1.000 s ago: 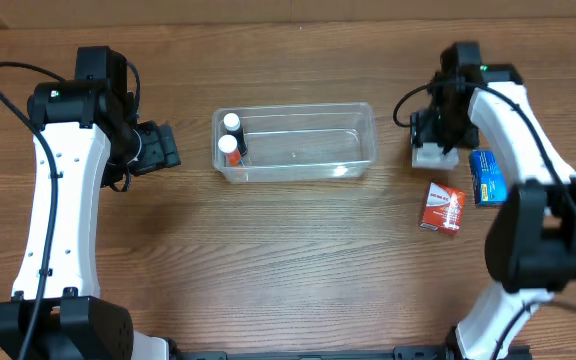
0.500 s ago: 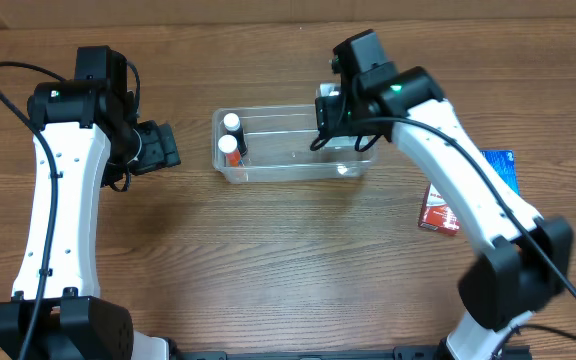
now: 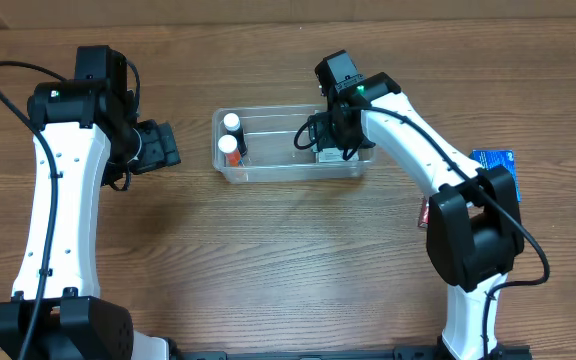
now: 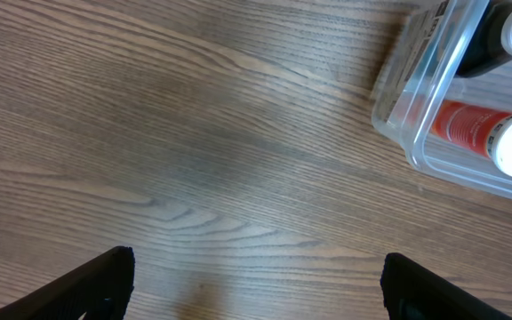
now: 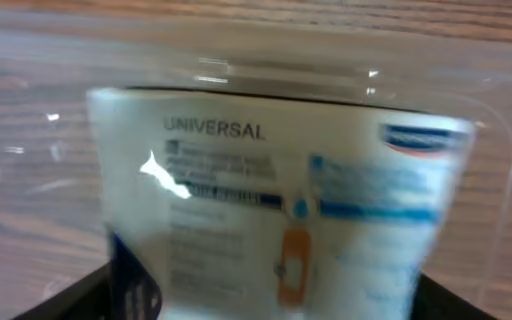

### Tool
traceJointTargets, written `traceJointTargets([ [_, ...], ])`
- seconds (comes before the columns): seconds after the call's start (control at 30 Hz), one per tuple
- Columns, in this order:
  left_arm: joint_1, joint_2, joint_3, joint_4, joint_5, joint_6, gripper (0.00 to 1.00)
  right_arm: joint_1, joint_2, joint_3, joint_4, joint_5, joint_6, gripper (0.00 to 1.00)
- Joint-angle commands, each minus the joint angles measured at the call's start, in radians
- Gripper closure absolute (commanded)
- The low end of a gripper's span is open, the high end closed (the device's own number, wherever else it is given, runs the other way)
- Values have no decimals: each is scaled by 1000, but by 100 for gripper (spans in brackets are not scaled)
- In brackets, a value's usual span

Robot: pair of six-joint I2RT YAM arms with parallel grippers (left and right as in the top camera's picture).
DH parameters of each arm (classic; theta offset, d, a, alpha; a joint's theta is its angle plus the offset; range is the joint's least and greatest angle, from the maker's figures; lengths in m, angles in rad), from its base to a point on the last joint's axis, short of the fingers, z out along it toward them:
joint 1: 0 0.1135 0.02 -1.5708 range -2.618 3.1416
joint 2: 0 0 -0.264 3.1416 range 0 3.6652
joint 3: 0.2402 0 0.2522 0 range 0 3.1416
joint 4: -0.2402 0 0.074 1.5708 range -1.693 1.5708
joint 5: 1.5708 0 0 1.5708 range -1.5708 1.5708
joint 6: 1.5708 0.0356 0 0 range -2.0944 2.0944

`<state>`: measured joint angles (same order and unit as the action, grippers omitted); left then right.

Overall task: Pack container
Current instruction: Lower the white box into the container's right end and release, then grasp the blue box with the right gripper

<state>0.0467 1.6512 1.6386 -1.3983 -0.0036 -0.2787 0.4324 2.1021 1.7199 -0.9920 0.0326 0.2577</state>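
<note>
my right jaws are opening to let go of a printed pack [image 5: 274, 213], and it fills my right wrist view with a dark finger at each lower corner. the container [image 3: 278, 150] lies upper centre in the overhead view, its long axis running left to right across the bench [image 3: 268, 260]. the pack is in the right half of it, and in the wrist view the clear wall curves round the pack. i cannot tell whether the pack's bottom edge touches the floor yet.

two bottles [image 3: 228, 146] stand at the left end. the middle of the container is bare, so the free room lies to the left of the pack and straight below it. my right arm [image 3: 408, 125] is the one on the job. my left jaws are open and hold nothing, their tips far apart at the lower corners of the left wrist view, and they sit just off the container's left end. i judge the next move to be lifting my right arm away.

a second ago my right jaws were at the far right of the frame, on the pack while it lay on the bench. half a second ago they were above the container's upper right corner. now they are further left in the frame, over the container's right half. the red box [image 3: 423, 213] was in plain sight then and now mostly hides under my right arm. the blue box [image 3: 493, 158] sits at the right edge. my left arm [image 3: 63, 180] has not moved.
</note>
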Motion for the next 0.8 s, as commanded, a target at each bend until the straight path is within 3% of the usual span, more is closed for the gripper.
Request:
traceJointTargets([
  [0.0,5,-18,-1,2,0,13,10,-3,-8,0,7,29,4,4],
  [0.03,5,-18,-1,2,0,13,10,-3,-9,0,6,34,1,0],
  [0.2,5,-18,-1,5,-1,15,10,-3,-56,56,-56,84,1,0],
  [0.37,5,-18,-1,13,-3,20,10,-56,-283,158,-142,251,2,0],
  [0.53,5,-18,-1,18,-6,21,10,-325,-434,166,-250,237,-130,0],
  [0.63,5,-18,-1,22,-6,21,10,-526,-414,141,-325,147,-182,0],
  [0.77,5,-18,-1,27,-6,32,10,-726,-330,49,-334,-46,-423,0],
])
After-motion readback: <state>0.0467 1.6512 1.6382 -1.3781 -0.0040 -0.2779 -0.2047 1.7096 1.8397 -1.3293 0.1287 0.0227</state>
